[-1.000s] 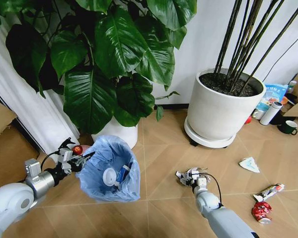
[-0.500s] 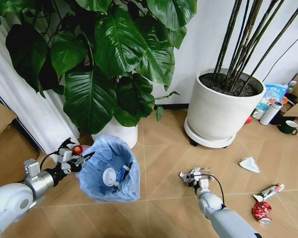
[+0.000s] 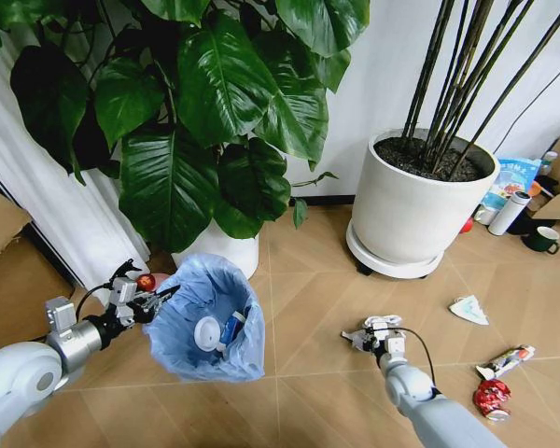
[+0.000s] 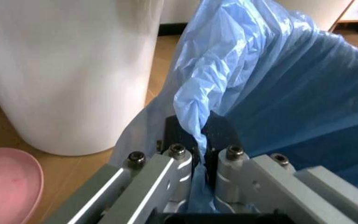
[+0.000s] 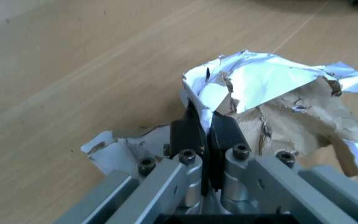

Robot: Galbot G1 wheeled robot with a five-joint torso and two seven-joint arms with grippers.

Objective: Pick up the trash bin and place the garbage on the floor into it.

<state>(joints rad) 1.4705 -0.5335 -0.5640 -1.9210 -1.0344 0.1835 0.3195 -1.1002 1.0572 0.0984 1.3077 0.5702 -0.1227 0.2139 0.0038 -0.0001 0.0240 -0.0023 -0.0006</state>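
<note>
1. Right gripper (image 3: pixel 375 329) has drifted rightward, away from the trash bin (image 3: pixel 208 322), jaws clamped on a torn paper wad (image 5: pixel 272 100) above the floor (image 3: pixel 299 271).
2. Left gripper (image 3: pixel 147 301) holds the bin aloft, jaws pinched on its blue liner (image 4: pixel 229 84).
3. Some litter sits inside already; a white scrap (image 3: pixel 469 310), wrapper (image 3: pixel 506 360) and red can (image 3: pixel 491 397) remain.

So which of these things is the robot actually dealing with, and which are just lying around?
Part of the job:
trash bin, in left gripper
crumpled paper, in right gripper
white wad
long wrapper
red can

Just there:
plant pot
green mug
bottle
</note>
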